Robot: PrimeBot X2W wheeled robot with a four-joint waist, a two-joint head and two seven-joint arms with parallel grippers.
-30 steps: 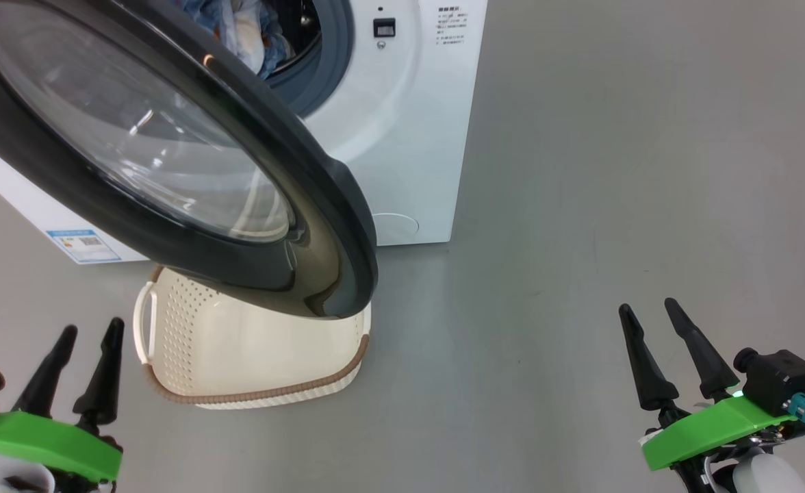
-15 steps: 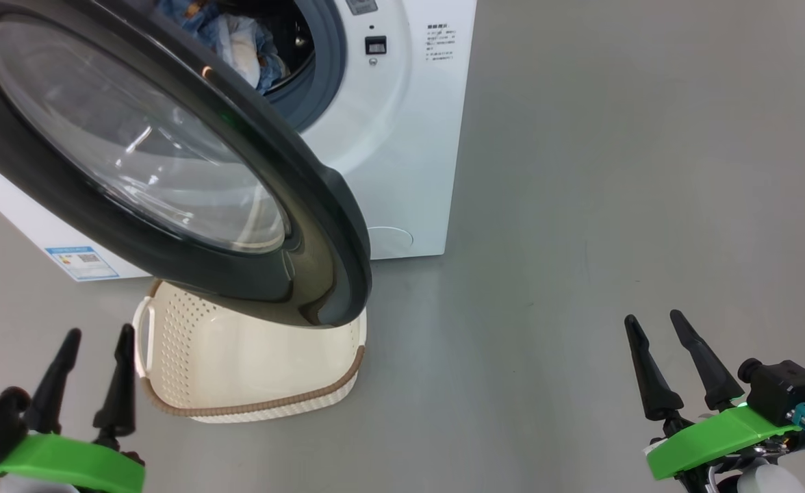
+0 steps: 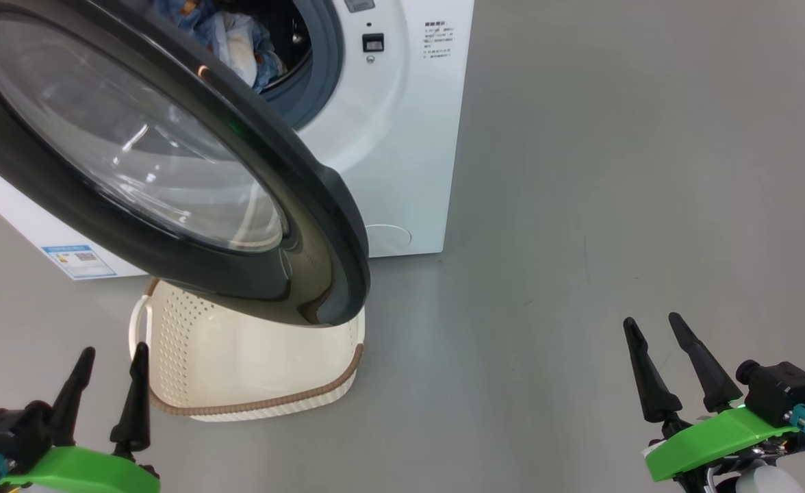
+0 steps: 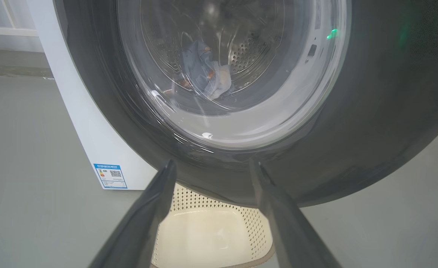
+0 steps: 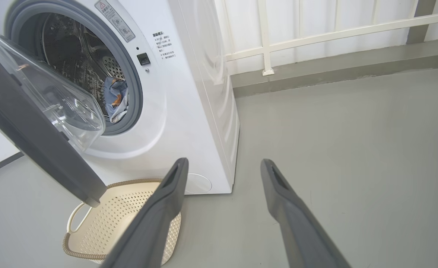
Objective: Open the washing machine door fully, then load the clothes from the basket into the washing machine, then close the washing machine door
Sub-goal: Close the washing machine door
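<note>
The black-rimmed round glass door (image 3: 156,157) stood open at upper left over the cream perforated plastic basket (image 3: 190,356); the left gripper (image 3: 115,349) and right gripper (image 3: 650,318) gaped wide, holding nothing.

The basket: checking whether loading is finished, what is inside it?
What shows of the basket is bare; the washing machine door overhangs it and hides its far end in the head view. The clothes lie in the drum.

The washing machine door (image 3: 334,226) hides the far half of the basket (image 3: 190,342); the blue label (image 3: 79,261) is illegible.
</note>
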